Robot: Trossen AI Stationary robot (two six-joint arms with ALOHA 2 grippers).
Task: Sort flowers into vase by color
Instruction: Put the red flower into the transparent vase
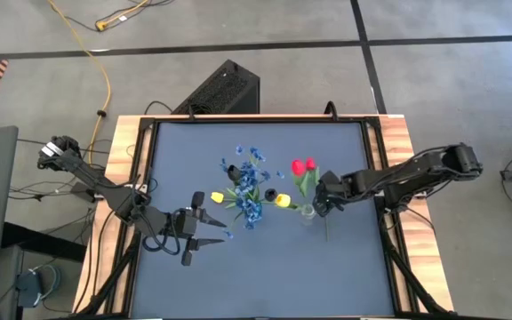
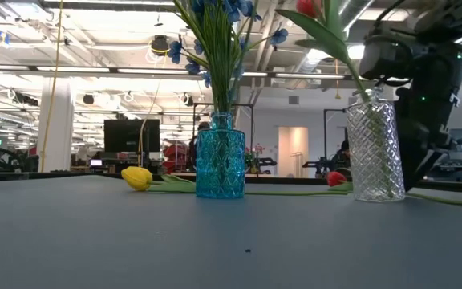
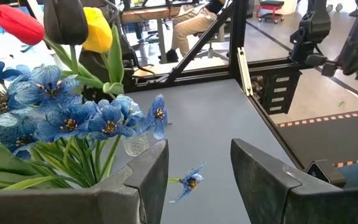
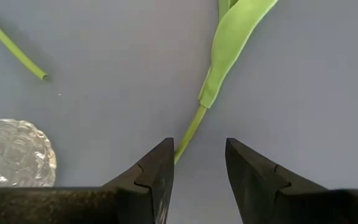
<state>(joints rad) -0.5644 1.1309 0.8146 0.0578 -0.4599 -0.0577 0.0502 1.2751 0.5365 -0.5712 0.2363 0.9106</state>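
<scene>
Table (image 1: 345,267) with two vases: blue vase (image 2: 220,164) holding blue sprays (image 1: 249,191), clear vase (image 2: 374,150) holding one red tulip (image 1: 298,166). One yellow tulip lies flat. Left gripper (image 1: 204,238) and right gripper (image 1: 324,201) open, empty.

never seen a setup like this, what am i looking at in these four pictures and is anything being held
These are two robot arms at a dark table, sorting artificial flowers into vases by colour. One picture looks straight down from above, one sits at table-top height, and two come from cameras on the arms' wrists.

A blue vase holds the blue flowers. A clear vase holds a red tulip. Another red tulip and a yellow tulip lie on the table, and a loose blue blossom lies before the left tool.

The right tool is over a green stem lying flat. Both tools are open; neither holds anything.
</scene>
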